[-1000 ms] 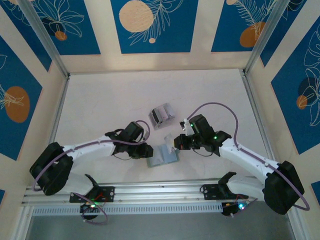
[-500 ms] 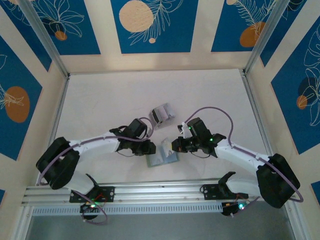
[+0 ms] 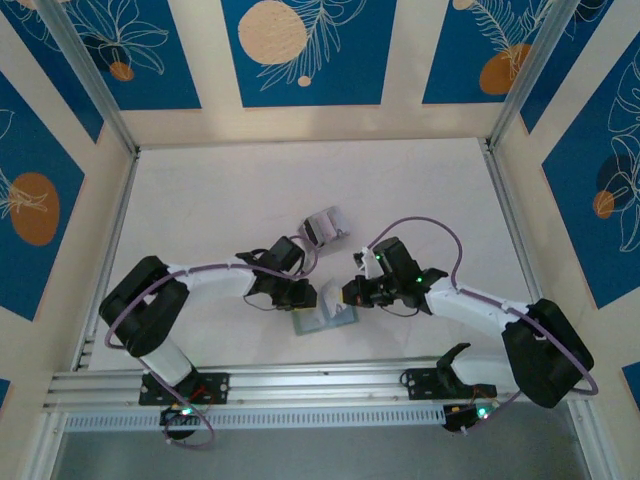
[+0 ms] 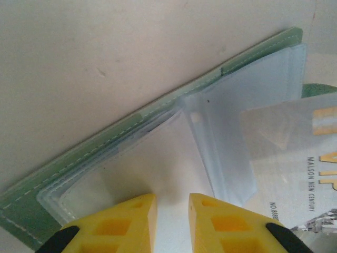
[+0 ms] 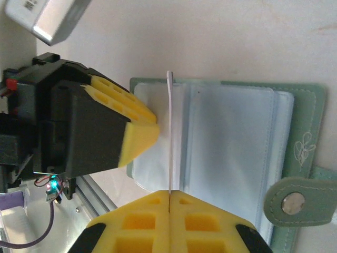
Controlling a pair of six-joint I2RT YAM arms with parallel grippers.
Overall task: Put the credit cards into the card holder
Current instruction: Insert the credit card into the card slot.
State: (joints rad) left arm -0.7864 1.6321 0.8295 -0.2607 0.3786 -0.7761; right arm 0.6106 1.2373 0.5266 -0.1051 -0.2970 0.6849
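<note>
White tabletop (image 3: 220,200): right end effector (image 5: 169,196) clamps credit card (image 5: 169,132) over card holder (image 5: 300,121); left end effector (image 4: 172,199), slightly parted, over it

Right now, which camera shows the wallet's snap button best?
The right wrist camera: the snap is close, round and silvery on its green tab. From the top the card holder is too small to tell. The left wrist camera looks at its clear sleeves.
</note>
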